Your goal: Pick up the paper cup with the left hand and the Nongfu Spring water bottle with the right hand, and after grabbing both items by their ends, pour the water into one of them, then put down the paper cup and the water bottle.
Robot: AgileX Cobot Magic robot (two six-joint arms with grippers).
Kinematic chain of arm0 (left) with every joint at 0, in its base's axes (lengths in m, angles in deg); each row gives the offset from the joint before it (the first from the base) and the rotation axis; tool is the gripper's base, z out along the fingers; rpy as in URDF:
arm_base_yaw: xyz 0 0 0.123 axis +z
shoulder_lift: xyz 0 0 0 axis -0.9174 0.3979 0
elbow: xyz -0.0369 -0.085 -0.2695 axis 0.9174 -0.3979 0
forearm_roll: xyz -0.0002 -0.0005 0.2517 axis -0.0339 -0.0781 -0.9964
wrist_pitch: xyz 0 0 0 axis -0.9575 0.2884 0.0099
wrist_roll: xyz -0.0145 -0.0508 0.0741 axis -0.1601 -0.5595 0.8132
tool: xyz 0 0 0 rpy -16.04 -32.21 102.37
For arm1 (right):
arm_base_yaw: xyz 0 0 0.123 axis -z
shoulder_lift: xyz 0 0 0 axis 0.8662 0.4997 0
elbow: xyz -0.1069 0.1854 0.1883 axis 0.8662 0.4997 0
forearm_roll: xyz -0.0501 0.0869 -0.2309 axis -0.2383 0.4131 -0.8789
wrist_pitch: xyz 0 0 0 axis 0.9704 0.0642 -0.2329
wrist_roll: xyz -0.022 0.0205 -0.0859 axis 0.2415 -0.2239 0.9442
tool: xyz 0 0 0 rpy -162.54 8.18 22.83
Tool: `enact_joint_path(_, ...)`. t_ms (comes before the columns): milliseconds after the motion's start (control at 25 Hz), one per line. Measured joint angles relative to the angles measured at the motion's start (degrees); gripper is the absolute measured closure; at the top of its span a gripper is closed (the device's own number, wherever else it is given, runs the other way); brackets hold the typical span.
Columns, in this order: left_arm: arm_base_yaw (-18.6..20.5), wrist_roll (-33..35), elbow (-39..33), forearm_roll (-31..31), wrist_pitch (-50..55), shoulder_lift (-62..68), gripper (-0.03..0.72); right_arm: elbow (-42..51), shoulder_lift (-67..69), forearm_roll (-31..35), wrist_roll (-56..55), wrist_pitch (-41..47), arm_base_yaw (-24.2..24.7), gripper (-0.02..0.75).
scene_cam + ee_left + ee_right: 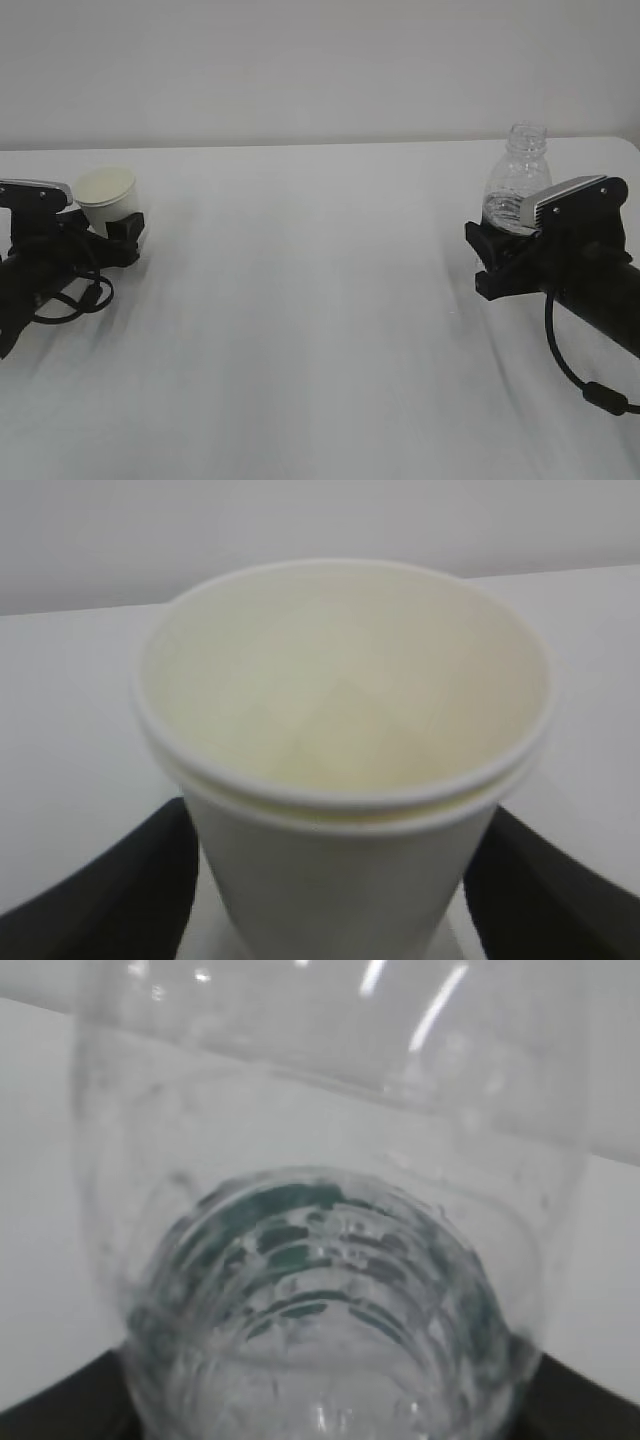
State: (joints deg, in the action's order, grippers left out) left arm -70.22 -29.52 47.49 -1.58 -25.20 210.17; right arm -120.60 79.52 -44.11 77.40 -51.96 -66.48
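Note:
The white paper cup (105, 191) stands upright at the far left, between the open black fingers of my left gripper (112, 226). In the left wrist view the cup (340, 740) fills the frame, showing a cream inside and a doubled rim. An open finger (110, 890) is on each side of its lower wall. At the right, the clear Nongfu Spring water bottle (517, 178) stands upright and capless in my right gripper (503, 232). Its ribbed body fills the right wrist view. I cannot make out the water level.
The white table (320, 300) runs between the two arms, with a pale wall behind it. A black cable (570, 370) loops from the right arm onto the table, and another (75, 300) hangs by the left arm.

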Motion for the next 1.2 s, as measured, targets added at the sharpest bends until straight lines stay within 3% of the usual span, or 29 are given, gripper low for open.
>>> enact_joint_path(560,0.0,-0.6,5.7,-0.2,0.0,2.2,0.105,0.0,0.0,0.0,0.0,0.0,0.0,0.3)
enact_joint_path(800,0.0,-0.7,5.8,-0.9,0.0,2.2,0.193,0.0,0.0,0.0,0.0,0.0,0.0,0.3)
enact_joint_path(1200,0.0,-1.0,5.9,-5.7,0.0,2.2,0.207,0.0,0.0,0.0,0.1,0.0,0.0,0.3)
